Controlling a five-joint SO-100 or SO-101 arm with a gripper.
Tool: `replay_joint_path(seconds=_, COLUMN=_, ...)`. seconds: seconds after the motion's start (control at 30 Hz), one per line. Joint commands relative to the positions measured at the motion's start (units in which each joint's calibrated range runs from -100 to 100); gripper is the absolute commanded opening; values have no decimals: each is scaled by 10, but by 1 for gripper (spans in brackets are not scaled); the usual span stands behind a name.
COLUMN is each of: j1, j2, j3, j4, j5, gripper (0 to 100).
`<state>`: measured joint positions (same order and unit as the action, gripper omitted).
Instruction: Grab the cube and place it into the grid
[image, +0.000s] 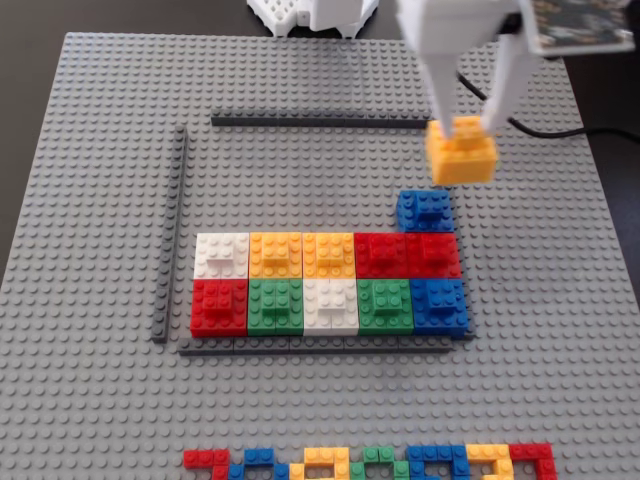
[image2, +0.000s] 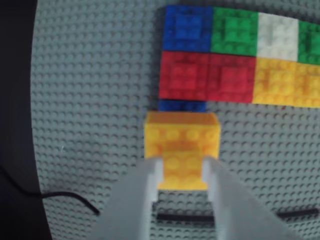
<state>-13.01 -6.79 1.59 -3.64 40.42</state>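
My white gripper (image: 467, 126) is shut on a yellow brick cube (image: 461, 152) and holds it above the grey baseplate (image: 100, 200), just beyond a blue cube (image: 424, 210). In the wrist view the yellow cube (image2: 182, 145) sits between the fingers (image2: 150, 172), over the blue cube (image2: 181, 105). The grid is framed by dark grey strips (image: 318, 122) and holds two rows of coloured cubes (image: 330, 282); the blue cube stands alone in a third row at the right in the fixed view.
A row of small coloured bricks (image: 370, 463) lies along the near edge of the baseplate. A black cable (image: 560, 130) runs off at the right. White arm base parts (image: 310, 14) stand at the far edge.
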Motion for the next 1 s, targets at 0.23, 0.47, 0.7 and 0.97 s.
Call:
replay_joint_path(seconds=0.23, j1=80, j2=-89, j3=108, j4=-34, j5=30, gripper=0)
replay_joint_path(seconds=0.47, j1=86, j2=-125, j3=208, j4=-55, j5=37, gripper=0)
replay_joint_path(seconds=0.7, j1=87, j2=-147, j3=266, j4=-79, j5=43, gripper=0)
replay_joint_path(seconds=0.97, j1=87, j2=-132, j3=310, j4=-115, j5=44, gripper=0)
